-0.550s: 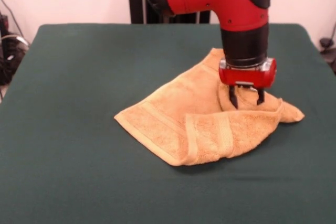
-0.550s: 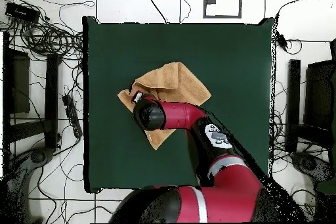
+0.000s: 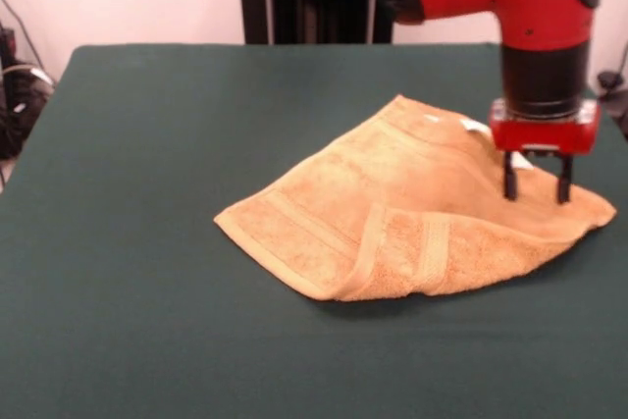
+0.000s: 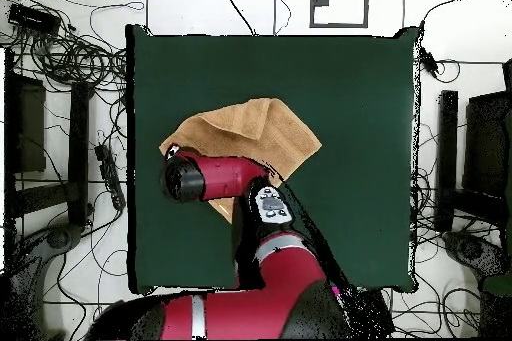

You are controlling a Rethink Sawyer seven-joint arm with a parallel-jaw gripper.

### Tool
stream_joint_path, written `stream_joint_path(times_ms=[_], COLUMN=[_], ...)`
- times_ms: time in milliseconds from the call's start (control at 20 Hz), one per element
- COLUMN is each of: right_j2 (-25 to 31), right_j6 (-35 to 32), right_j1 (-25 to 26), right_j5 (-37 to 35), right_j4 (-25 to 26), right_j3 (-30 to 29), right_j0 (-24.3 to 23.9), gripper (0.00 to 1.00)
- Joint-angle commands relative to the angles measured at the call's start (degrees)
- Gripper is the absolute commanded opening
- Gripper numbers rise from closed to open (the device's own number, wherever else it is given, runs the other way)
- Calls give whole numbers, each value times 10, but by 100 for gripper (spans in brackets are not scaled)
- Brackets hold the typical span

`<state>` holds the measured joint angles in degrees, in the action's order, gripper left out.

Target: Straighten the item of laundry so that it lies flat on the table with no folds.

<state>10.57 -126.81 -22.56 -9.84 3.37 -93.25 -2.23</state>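
Towel (image 3: 412, 213): folded over on table (image 3: 147, 242), its corner beneath our fingers (image 3: 536, 183). Fingers: spread apart, gripping nothing, tips at the cloth. Risk: we judge a shallow pinch could slip, leaving folds.

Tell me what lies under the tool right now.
Under the open tool lies the far right part of the golden-orange towel, near its white label, on the green table. From overhead the arm covers cloth beside that corner's tip, and contact between fingertips and cloth cannot be judged.
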Motion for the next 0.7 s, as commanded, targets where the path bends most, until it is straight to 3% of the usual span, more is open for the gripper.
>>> stream_joint_path(times_ms=[50, 250, 500, 700], right_j2=[53, 21, -66, -95], right_j6=[-103, -92, -80, -63], right_j1=[51, 41, -40, -81], right_j5=[-31, -48, -77, -81], right_j4=[-59, -66, -49, -34], right_j3=[-4, 4, -6, -13], right_j0=[23, 35, 43, 40], gripper=[100, 100, 100, 100])
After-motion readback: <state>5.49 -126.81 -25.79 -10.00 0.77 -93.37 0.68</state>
